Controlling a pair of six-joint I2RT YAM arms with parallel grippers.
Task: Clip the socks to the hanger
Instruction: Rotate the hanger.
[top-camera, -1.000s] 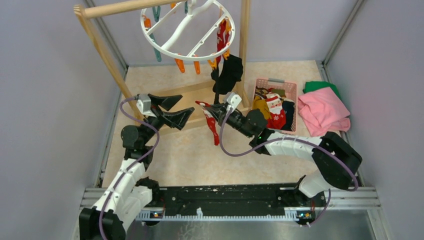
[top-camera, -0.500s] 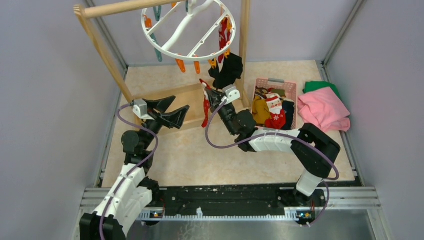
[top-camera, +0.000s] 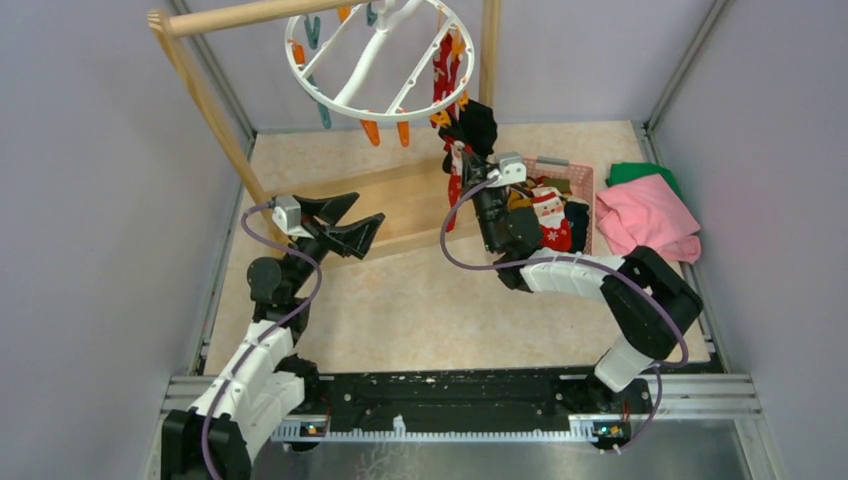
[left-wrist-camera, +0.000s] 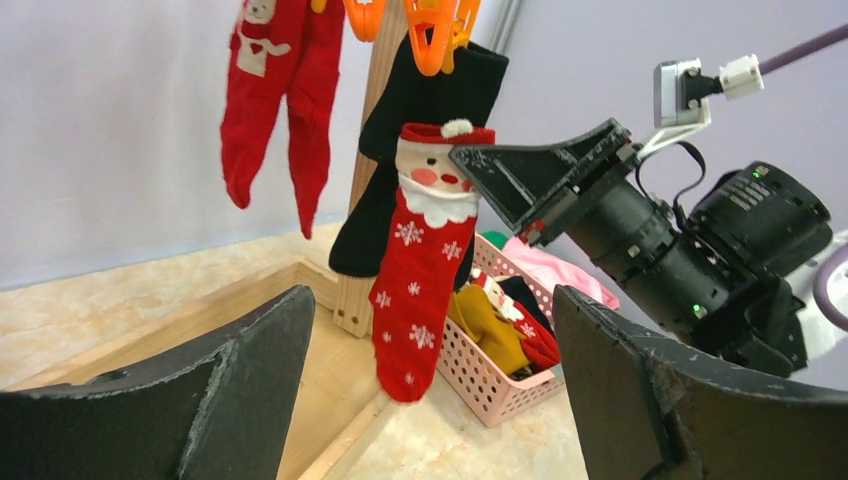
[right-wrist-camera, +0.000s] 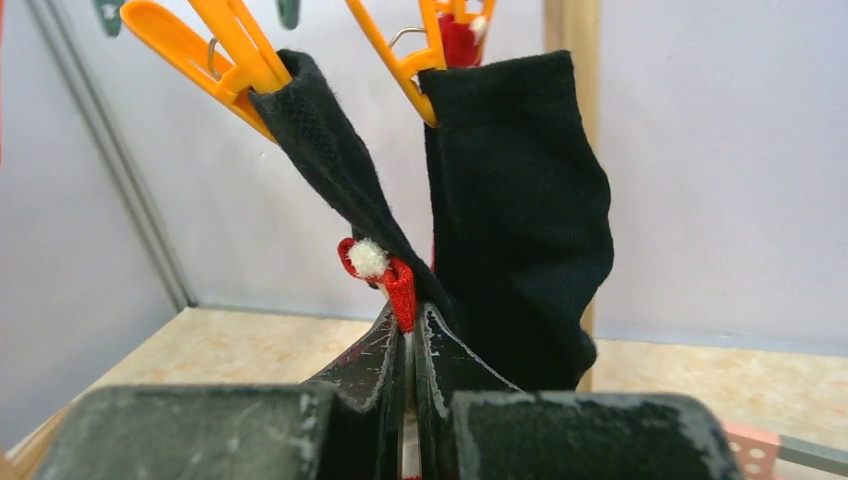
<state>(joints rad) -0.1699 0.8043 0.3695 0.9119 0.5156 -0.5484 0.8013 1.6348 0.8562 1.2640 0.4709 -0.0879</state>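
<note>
The left gripper (top-camera: 370, 207) hovers beside the rack (top-camera: 192, 88), jaws spread wide and holding nothing. Above it the hanger (top-camera: 385, 117) carries red socks (left-wrist-camera: 280, 90) and black socks (right-wrist-camera: 510, 200) clipped along its right rim. Just beneath the black socks, the right gripper (left-wrist-camera: 462, 158) pinches a Santa sock (left-wrist-camera: 420, 260) by its cuff, foot dangling. Farther right, a basket (top-camera: 560, 162) holds more socks.

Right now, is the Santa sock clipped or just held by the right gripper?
Held, not clipped: the right gripper is shut on the Santa sock at its cuff; the orange clips above grip black socks.
</note>
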